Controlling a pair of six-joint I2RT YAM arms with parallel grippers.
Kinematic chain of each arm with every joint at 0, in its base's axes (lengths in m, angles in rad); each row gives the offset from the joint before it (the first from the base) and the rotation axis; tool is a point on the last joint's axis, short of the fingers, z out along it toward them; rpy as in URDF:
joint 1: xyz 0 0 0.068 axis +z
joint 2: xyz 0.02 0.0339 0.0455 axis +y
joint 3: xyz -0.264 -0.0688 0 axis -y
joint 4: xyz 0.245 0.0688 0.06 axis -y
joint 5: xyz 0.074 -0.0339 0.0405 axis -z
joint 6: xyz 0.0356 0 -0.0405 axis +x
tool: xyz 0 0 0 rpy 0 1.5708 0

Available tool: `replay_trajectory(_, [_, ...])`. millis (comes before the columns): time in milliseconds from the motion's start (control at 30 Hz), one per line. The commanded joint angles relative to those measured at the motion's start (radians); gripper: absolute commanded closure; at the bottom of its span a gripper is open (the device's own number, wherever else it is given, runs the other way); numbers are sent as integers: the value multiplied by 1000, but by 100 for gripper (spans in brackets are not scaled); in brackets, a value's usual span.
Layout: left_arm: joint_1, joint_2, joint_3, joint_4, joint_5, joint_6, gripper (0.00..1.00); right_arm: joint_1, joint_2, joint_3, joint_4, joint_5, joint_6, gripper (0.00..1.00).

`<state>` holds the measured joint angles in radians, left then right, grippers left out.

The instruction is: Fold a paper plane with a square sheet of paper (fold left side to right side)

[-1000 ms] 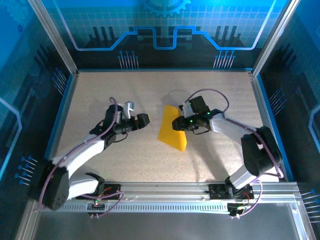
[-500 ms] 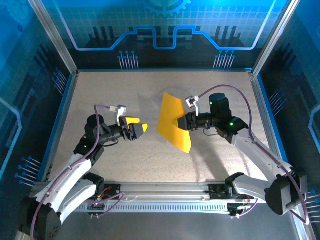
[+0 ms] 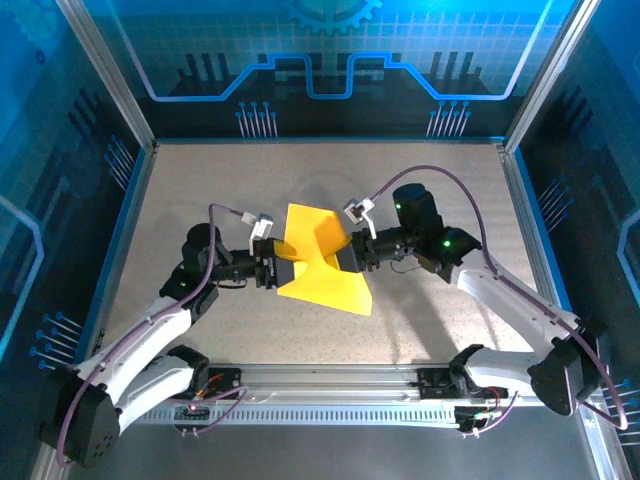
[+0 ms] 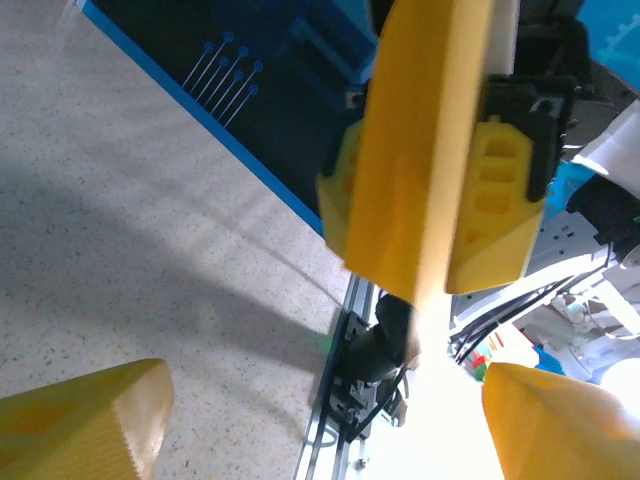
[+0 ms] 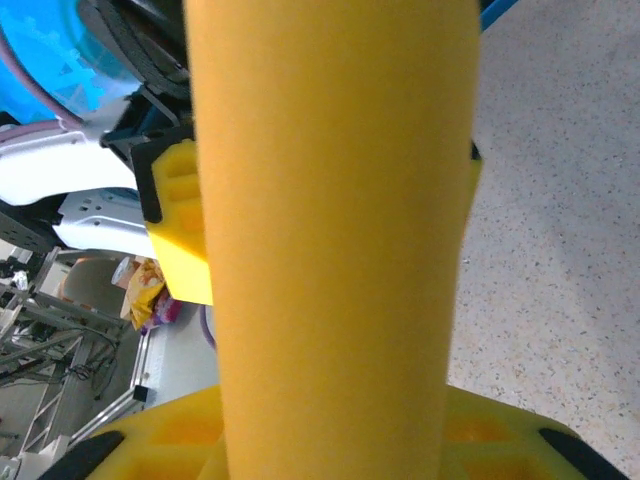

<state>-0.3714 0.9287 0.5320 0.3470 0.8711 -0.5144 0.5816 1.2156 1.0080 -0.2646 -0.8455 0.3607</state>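
Right gripper (image 3: 352,257): clamping nearly closed on right edge of square sheet of paper (image 3: 325,285), at centre of table (image 3: 200,190). Left gripper (image 3: 272,270): hovering wide open at left edge. Bowing upward between both, yellow-orange.

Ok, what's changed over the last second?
The right gripper carried the square sheet of paper leftward, and the left gripper came in to the sheet's left edge, jaws open, not yet gripping. Unchanged: the right gripper's hold on the paper.
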Motion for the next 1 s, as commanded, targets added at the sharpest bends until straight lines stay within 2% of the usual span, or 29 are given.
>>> replay_trajectory(0, [-4, 1, 30, 10, 31, 27, 30, 10, 11, 37, -72, 2, -71, 66])
replay_trajectory(300, [-4, 35, 32, -29, -5, 35, 80, 5, 32, 29, -181, 73, -154, 66])
replay_trajectory(400, [-5, 45, 35, -74, -46, 42, 93, -10, 30, 12, -166, 87, -143, 64])
replay_trajectory(467, [-4, 53, 34, -106, -81, 40, 100, -26, 27, -2, -148, 102, -124, 60])
replay_trajectory(633, [-6, 110, 25, -164, -176, 7, 100, -97, 37, -45, -102, 171, -51, 44])
replay_trajectory(767, [-6, 216, 18, -186, -240, -44, 100, -169, 78, -90, -59, 227, 34, 31])
replay_trajectory(967, [-7, 446, 79, -289, -309, -72, 100, -235, 175, -179, 105, 223, 181, 27])
